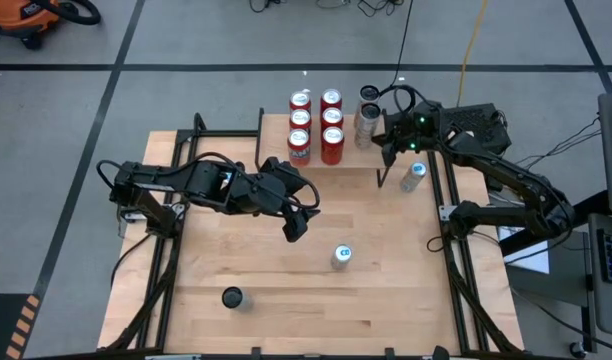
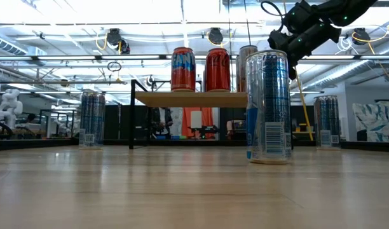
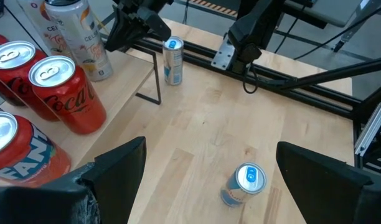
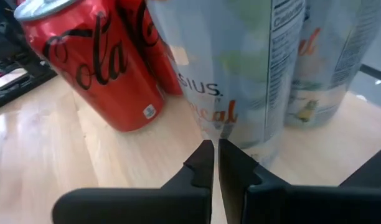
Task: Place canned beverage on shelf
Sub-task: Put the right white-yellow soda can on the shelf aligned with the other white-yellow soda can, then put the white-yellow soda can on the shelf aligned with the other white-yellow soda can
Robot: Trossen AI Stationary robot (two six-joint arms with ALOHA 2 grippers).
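- The small low shelf with a light wooden top on thin black metal legs stands at the far edge of the light wooden surface.
- On the shelf stand six red soda cans in two rows, all upright.
- Beside the red cans, at the shelf's right end, stand two tall pale silver beverage cans, upright, long axis vertical, tops up.
- The right hand hovers just beside the nearer pale can, at the shelf's right end. Its two dark fingers are pressed together, clenched on nothing; the can stands free just in front of the fingertips.
- A slim blue-and-silver can stands upright on the surface just right of the shelf, near the right arm.
- Another blue-and-silver can stands upright on the surface, well in front of the shelf.
- The left hand waits above the surface in front of the shelf, fingers spread wide, holding nothing.
- A silver can with a dark top stands far in front of the shelf.
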